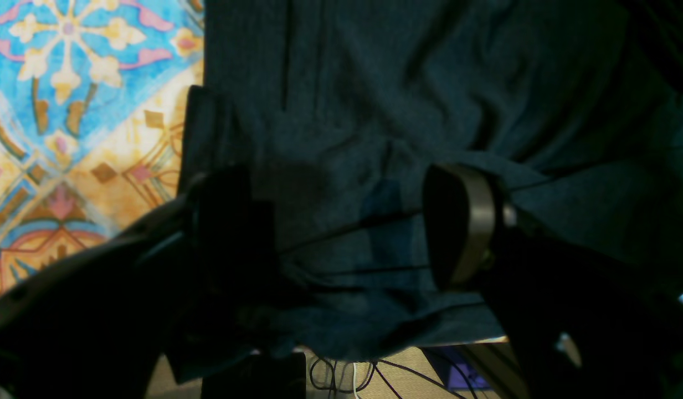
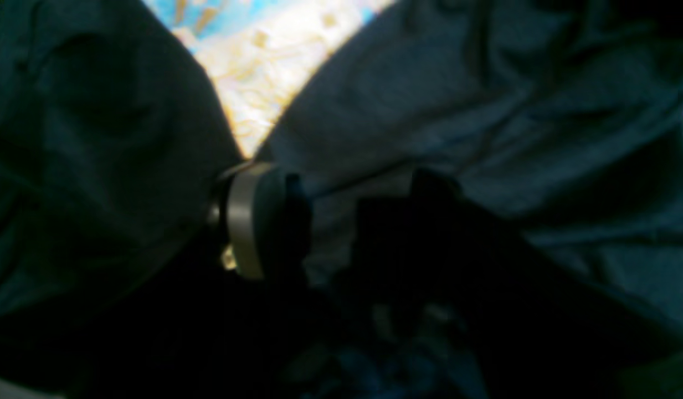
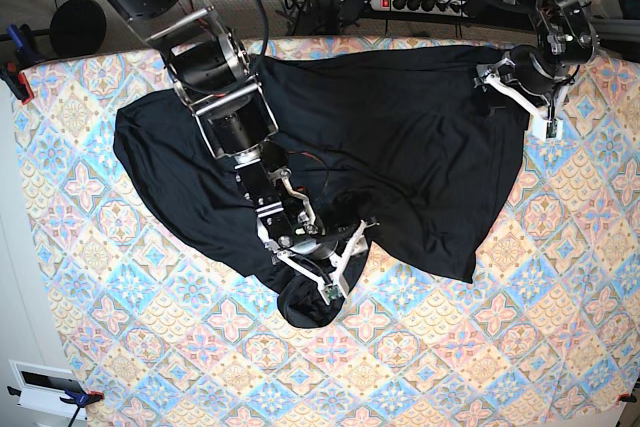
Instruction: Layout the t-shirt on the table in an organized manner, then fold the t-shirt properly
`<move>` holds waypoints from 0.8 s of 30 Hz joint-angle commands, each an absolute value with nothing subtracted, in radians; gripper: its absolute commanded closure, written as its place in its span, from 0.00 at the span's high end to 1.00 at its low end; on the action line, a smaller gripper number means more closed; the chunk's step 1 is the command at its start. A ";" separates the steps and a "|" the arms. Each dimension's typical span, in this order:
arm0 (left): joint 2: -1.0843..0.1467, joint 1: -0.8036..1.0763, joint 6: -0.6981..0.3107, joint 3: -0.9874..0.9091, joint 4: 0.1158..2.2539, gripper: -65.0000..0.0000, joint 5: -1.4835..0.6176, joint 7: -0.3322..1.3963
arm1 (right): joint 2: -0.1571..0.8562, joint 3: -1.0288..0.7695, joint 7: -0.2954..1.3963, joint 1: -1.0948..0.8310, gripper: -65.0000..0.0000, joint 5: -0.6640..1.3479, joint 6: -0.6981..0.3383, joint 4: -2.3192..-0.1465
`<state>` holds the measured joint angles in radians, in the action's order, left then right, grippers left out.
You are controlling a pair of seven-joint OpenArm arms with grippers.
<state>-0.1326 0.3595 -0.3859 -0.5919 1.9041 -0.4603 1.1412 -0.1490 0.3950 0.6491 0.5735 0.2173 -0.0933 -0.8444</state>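
Base view, near to far. The near part of the patterned worktop (image 3: 450, 367) lies bare. Above it, the right claw (image 3: 335, 257) hangs over a bunched lobe of the black t-shirt (image 3: 400, 147) near the worktop's middle, its two white fingers spread apart and grasping nothing. In the right wrist view, dark cloth lies between and around the parted fingers (image 2: 247, 221), with a wedge of worktop showing beyond. The t-shirt is spread unevenly across the middle and far half of the worktop, wrinkled, with one lobe toward the view's left and a straight edge running down on the right. Farthest, at the far right corner of the garment, the left claw (image 3: 525, 97) stands released, its fingers (image 1: 463, 221) wide apart over the cloth edge.
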 commanded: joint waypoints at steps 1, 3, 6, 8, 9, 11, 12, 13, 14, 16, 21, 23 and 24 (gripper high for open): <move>-0.140 0.357 -0.386 -0.595 1.919 0.69 -0.472 1.125 | -0.157 0.397 0.624 0.613 0.54 0.223 -0.093 -0.883; -0.140 0.357 -0.386 -0.595 1.919 0.69 -0.472 1.125 | -0.157 0.397 0.624 0.613 0.54 0.223 -0.093 -0.891; -0.140 0.357 -0.386 -0.595 1.919 0.69 -0.472 1.125 | -0.157 0.406 0.621 0.613 0.54 0.223 -0.093 -0.883; -0.140 0.357 -0.386 -0.595 1.919 0.69 -0.472 1.125 | -0.157 0.424 0.590 0.613 0.54 0.223 -0.093 -0.881; -0.140 0.357 -0.386 -0.596 1.919 0.69 -0.472 1.125 | -0.157 0.430 0.576 0.613 0.54 0.223 -0.093 -0.875; -0.140 0.357 -0.386 -0.596 1.919 0.69 -0.472 1.125 | -0.157 0.438 0.550 0.613 0.54 0.223 -0.093 -0.832; -0.140 0.357 -0.386 -0.596 1.919 0.69 -0.472 1.125 | -0.157 0.438 0.536 0.613 0.54 0.223 -0.093 -0.800; -0.140 0.357 -0.386 -0.596 1.919 0.69 -0.472 1.125 | -0.157 0.438 0.518 0.613 0.54 0.223 -0.093 -0.771; -0.140 0.357 -0.386 -0.596 1.919 0.69 -0.472 1.125 | -0.157 0.438 0.498 0.611 0.54 0.223 -0.093 -0.750; -0.140 0.358 -0.386 -0.596 1.919 0.69 -0.472 1.125 | -0.157 0.440 0.470 0.611 0.54 0.223 -0.093 -0.711; -0.140 0.358 -0.384 -0.596 1.919 0.69 -0.472 1.125 | -0.157 0.440 0.461 0.611 0.54 0.222 -0.093 -0.691; -0.140 0.358 -0.384 -0.596 1.919 0.69 -0.472 1.125 | -0.157 0.440 0.464 0.611 0.54 0.222 -0.093 -0.691; -0.140 0.358 -0.384 -0.596 1.919 0.69 -0.472 1.125 | -0.157 0.440 0.464 0.611 0.53 0.222 -0.093 -0.691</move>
